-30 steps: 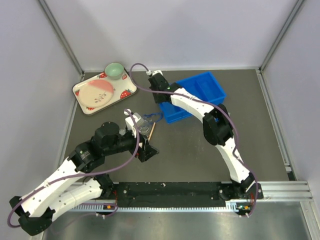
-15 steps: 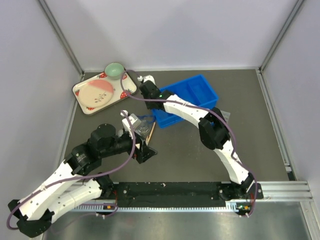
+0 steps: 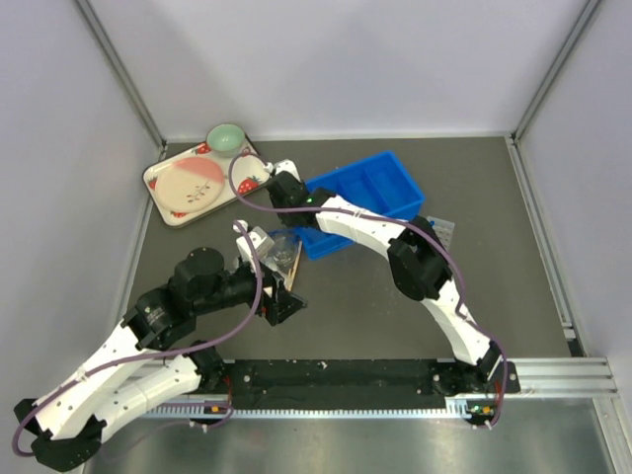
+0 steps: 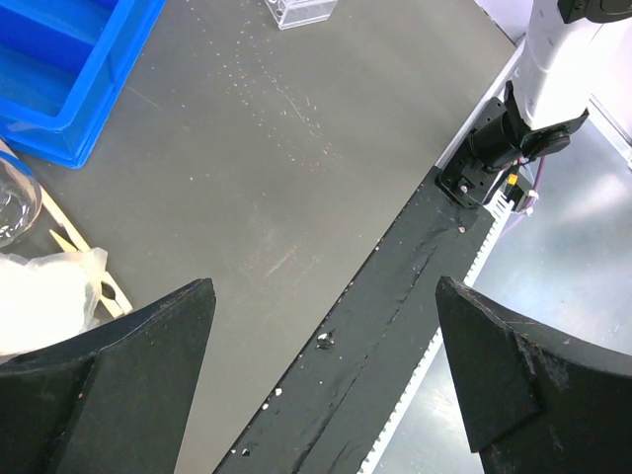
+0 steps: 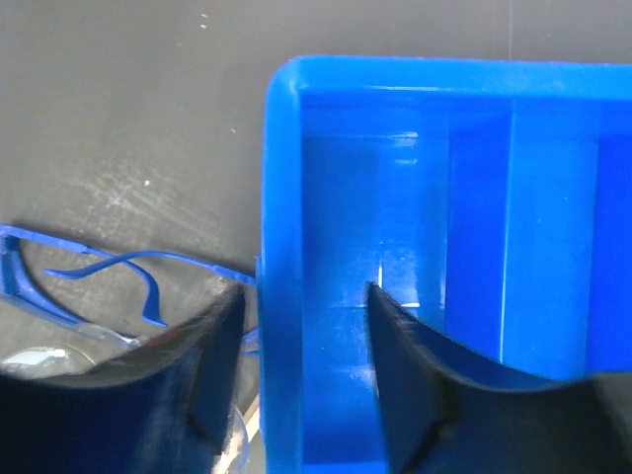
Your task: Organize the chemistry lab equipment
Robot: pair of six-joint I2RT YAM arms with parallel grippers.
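Blue bin [image 5: 281, 197] just dragged left, toward pile. Right gripper [image 5: 304, 296] fingers easing apart astride bin's corner wall, no pinch. Flask [image 4: 10, 202], whitish wad [image 4: 39, 296] and wooden stick [image 4: 71, 233] just beside that corner. Left gripper [image 4: 324, 286] spread wide, empty. Sorting likely next.

Glass flask [image 4: 8, 202], wooden stick [image 4: 61, 219] and whitish wad [image 4: 39, 296] lie clustered; clear rack [image 4: 301, 10] apart.

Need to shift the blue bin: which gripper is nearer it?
Right. The right gripper straddles an end wall of the blue bin; the left gripper hangs open over the table, apart from it.
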